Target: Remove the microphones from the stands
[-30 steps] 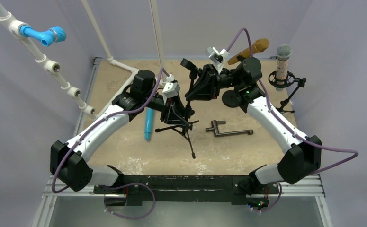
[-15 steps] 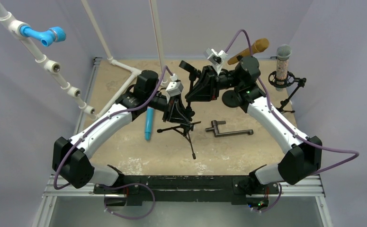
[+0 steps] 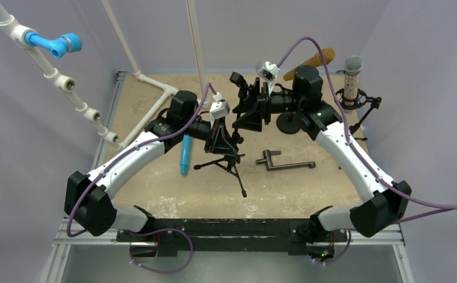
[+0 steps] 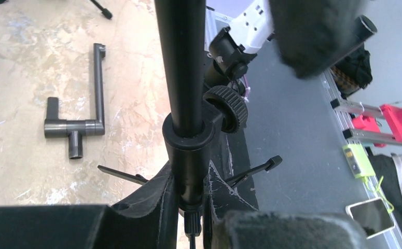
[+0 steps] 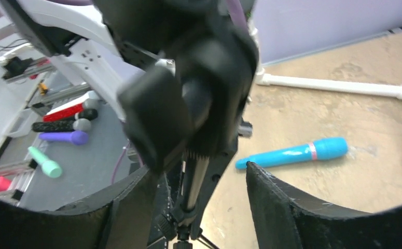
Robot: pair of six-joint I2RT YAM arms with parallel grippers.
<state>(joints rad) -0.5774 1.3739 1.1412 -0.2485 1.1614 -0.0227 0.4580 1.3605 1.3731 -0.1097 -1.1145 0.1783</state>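
Black rubbery fingers of the right gripper (image 5: 200, 174) are now standing apart. A second ago they were pinched together at the head of the stand (image 4: 188, 142). They are hanging released on either side of its blurred black top piece, and I cannot tell whether they are touching it. The right arm is also sitting differently, with its elbow swung further out towards the right edge of the table (image 3: 308, 188) and its wrist drawn back a little. The left gripper (image 4: 190, 205) was part-way open a second ago. It is now clenching the stand's pole just below the collar and keeping the tripod upright near the middle of the table. The stand's feet are resting almost where they were.

The blue microphone (image 3: 185, 154) is lying flat on the table, off the stand and just to its left, pointing from the near edge towards the far edge. It has not shifted.

By the far right corner a shock mount (image 3: 355, 97) is cradling a grey-headed microphone (image 3: 351, 79), which is standing upright inside it. Along the far edge a gold microphone (image 3: 317, 59) is tilting upwards, and the right arm is hiding more of it than before. A round-based stand (image 3: 289, 122) is sitting beneath that arm. A dark metal fitting (image 3: 285, 164) is lying flat just right of the tripod, unmoved. White pipes (image 3: 155, 82) are running in from the far left corner.
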